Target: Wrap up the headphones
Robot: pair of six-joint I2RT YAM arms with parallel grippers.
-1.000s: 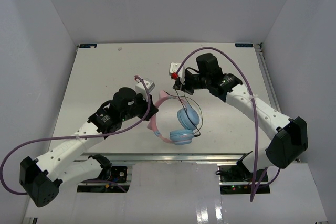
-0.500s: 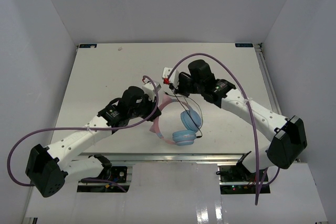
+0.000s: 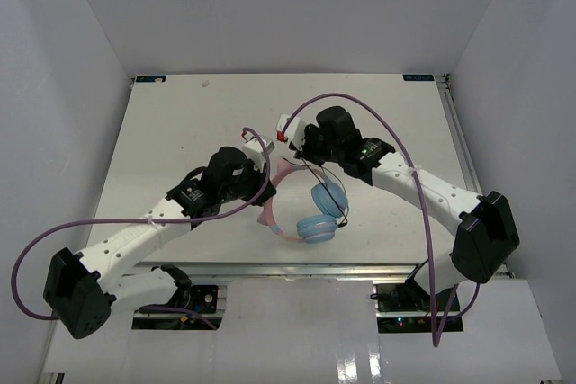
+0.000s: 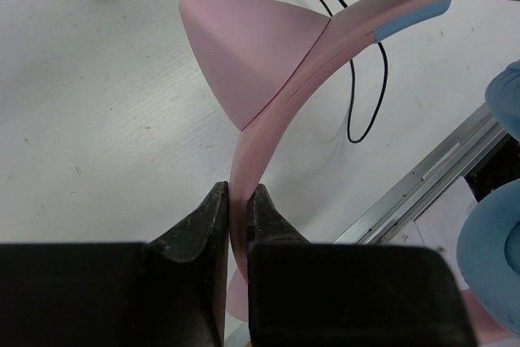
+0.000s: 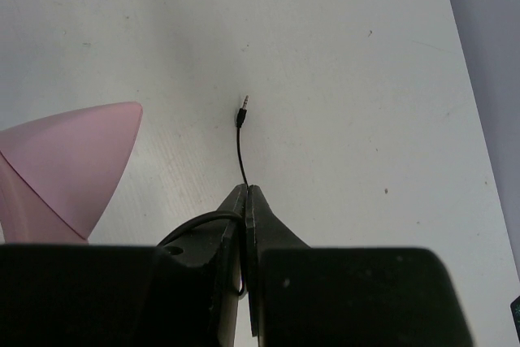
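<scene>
Headphones (image 3: pixel 315 227) held at headband (image 4: pixel 390 10) by clamped left gripper (image 4: pixel 237 201); right gripper (image 5: pixel 244 201) pinches cable (image 5: pixel 240 148) near plug (image 5: pixel 243 103). Winding probably comes next.

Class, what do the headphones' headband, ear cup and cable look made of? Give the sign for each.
Headband: smooth matte pink plastic, likely; even sheen, moulded cat ear. Ear cup: soft blue padding, perhaps leatherette; rounded bulge. Cable: black rubbery sheath; thin, curls loosely.

The left gripper (image 4: pixel 238 205) clamps the headphones' (image 3: pixel 315 227) headband (image 4: pixel 341 22) at their left. The right gripper (image 5: pixel 245 201), behind them, pinches their cable (image 5: pixel 240 148).
</scene>
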